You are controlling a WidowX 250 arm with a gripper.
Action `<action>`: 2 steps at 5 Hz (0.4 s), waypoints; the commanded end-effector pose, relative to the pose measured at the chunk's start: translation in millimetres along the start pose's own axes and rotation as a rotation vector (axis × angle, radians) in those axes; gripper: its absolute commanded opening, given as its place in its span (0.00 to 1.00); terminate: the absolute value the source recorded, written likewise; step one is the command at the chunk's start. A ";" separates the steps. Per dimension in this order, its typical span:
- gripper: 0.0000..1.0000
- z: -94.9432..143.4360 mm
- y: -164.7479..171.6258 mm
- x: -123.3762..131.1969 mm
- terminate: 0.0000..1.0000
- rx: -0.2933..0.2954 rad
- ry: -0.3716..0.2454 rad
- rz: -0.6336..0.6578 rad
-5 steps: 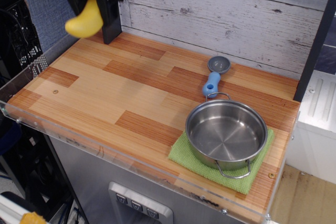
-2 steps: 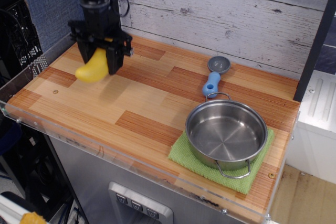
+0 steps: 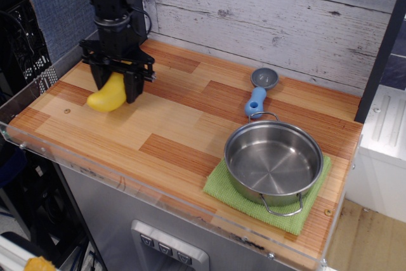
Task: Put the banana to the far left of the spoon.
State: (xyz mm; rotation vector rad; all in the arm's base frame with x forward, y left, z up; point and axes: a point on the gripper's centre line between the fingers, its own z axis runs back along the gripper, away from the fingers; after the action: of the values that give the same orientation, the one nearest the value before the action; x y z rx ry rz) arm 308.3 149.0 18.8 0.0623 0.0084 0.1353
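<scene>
The yellow banana (image 3: 108,96) is at the far left of the wooden tabletop, its lower end at or just above the wood. My black gripper (image 3: 117,87) comes down from above and is shut on the banana's upper end, one finger on each side. The spoon (image 3: 258,93), with a light-blue handle and a round grey bowl, lies at the back right of the table, well to the right of the banana and just behind the pot.
A steel pot (image 3: 273,161) stands on a green cloth (image 3: 223,187) at the front right. A grey plank wall (image 3: 266,17) backs the table. A clear plastic rim (image 3: 38,150) runs along the front and left edges.
My gripper has come down from high at the back left to the tabletop with the banana in it, and moved slightly left and lower over the last half second.
</scene>
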 end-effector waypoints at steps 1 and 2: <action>1.00 18.7 -1.2 -1.4 0.00 -0.034 -0.037 -0.005; 1.00 44.2 -7.7 0.3 0.00 -0.031 -0.104 -0.018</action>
State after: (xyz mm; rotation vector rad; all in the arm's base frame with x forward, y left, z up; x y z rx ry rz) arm 314.3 141.8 43.1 0.0146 -0.0454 0.1228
